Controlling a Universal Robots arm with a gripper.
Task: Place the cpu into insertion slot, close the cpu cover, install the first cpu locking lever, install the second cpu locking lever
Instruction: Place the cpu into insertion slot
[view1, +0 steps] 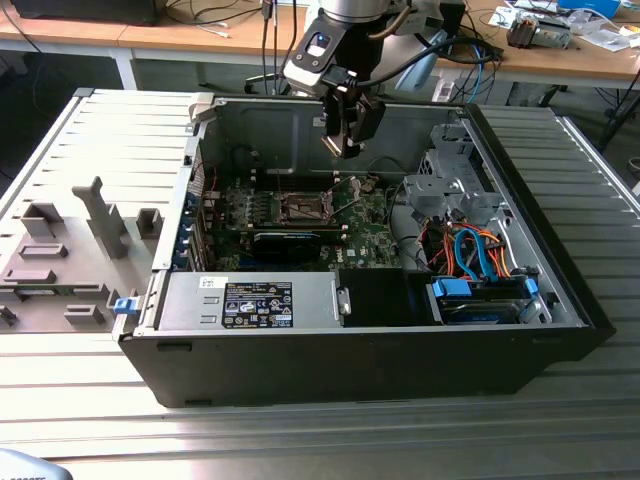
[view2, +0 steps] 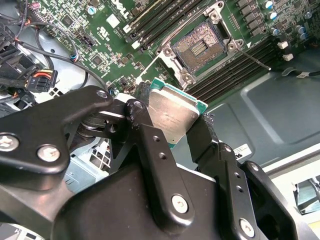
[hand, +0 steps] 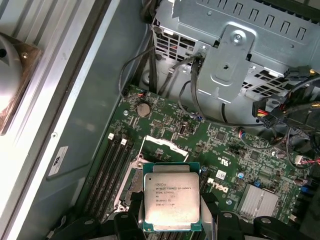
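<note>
Exterior view: chip gripped over the open computer case

A ribbed metal tabletop (view1: 300, 440) carries the black computer case (view1: 350, 370), which lies on its side with the open side up. The green motherboard (view1: 370, 215) lies flat across the case's floor. The arm (view1: 335, 40) reaches down over the case's far wall and ends inside the case, above the board. Near the middle of the case floor sits the socket (view2: 198, 47), its dark centre bare. In both wrist views the fingers (view2: 145, 130) are closed on opposite edges of the chip (hand: 171, 197). Its silver top shows, and it hangs clear above the case floor, apart from the socket.
</note>
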